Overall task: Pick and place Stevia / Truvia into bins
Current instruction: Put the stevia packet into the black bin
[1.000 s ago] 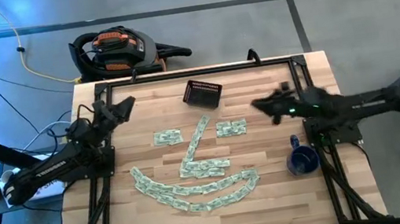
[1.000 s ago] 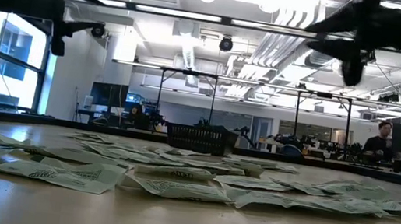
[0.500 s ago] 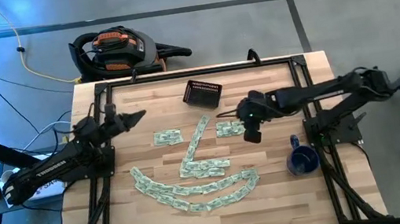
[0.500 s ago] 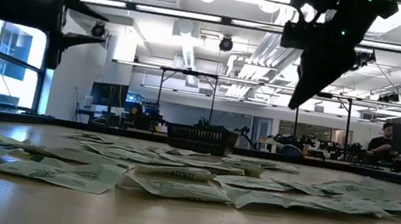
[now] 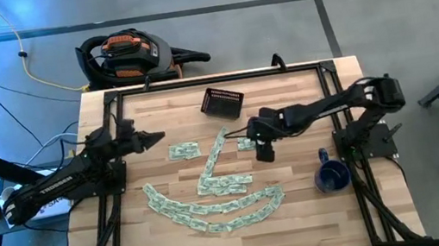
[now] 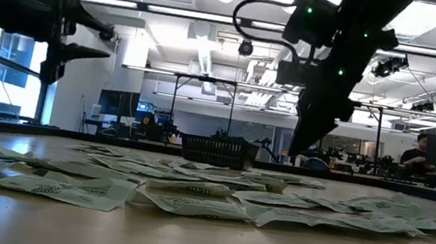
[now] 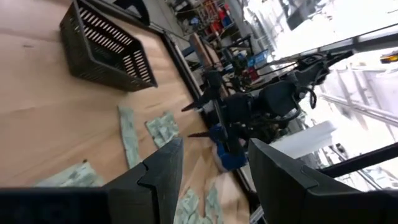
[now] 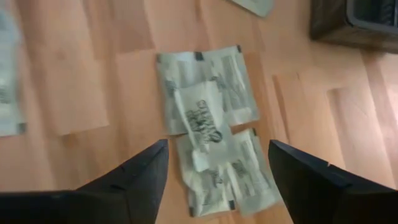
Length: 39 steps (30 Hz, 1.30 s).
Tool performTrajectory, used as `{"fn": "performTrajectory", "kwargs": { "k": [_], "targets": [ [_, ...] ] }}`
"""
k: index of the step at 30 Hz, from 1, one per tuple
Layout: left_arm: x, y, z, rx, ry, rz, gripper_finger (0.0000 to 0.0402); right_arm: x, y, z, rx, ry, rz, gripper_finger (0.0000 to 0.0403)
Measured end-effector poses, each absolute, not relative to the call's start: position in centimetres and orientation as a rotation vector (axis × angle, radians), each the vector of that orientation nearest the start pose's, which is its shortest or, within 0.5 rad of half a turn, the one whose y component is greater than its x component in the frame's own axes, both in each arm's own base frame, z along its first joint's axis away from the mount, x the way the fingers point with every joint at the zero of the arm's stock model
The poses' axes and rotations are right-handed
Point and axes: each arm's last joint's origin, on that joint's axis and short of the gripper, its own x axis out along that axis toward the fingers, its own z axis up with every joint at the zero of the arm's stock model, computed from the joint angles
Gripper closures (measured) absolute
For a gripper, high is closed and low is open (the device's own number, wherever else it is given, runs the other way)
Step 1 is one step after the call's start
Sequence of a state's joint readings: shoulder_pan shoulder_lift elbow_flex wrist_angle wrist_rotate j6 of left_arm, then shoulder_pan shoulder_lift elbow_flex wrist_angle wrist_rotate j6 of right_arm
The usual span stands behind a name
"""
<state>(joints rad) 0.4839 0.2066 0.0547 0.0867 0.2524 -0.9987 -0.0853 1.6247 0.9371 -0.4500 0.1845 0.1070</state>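
Note:
Many pale green and white Stevia sachets [image 5: 215,211] lie flat on the wooden table in a face-like pattern. A small cluster of sachets [image 8: 208,121] lies under my right gripper [image 8: 217,149], which points steeply down above it, open, one finger to each side and clear of the paper. The dark slatted basket [image 5: 222,101] stands at the table's far middle. My left gripper [image 5: 156,137] hovers open and level over the table's left part, pointing toward the right edge, with nothing in it.
A dark blue mug [image 5: 332,176] stands near the table's right edge, beside the right arm's base. A second sachet cluster [image 5: 183,151] lies left of centre. A black frame [image 5: 213,80] runs along the table's far edge. An orange and black vacuum [image 5: 127,56] sits on the floor beyond.
My right gripper has moved from right of the table's centre a little to the left and down, tipping from nearly level to steeply downward, and now hangs over the right sachet cluster. My left gripper has sunk a little and turned to point level. No sachet has moved.

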Motion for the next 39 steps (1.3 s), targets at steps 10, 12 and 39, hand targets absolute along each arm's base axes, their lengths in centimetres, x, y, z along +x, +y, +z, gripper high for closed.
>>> {"fn": "performTrajectory", "kwargs": {
  "k": [10,12,39],
  "targets": [
    [9.8,4.8,17.0,-1.021,-0.090,0.380,0.0186,30.8,-3.0,15.4,-0.022,1.152,-0.145,0.0214],
    [9.8,4.8,17.0,-1.019,-0.092,0.383,0.0186,31.0,-3.3,14.9,-0.020,1.156,-0.148,0.0229],
    [9.7,4.7,16.3,-1.038,-0.031,0.419,0.0186,31.0,-5.2,14.7,-0.015,1.151,-0.096,0.0215]
  ]
}}
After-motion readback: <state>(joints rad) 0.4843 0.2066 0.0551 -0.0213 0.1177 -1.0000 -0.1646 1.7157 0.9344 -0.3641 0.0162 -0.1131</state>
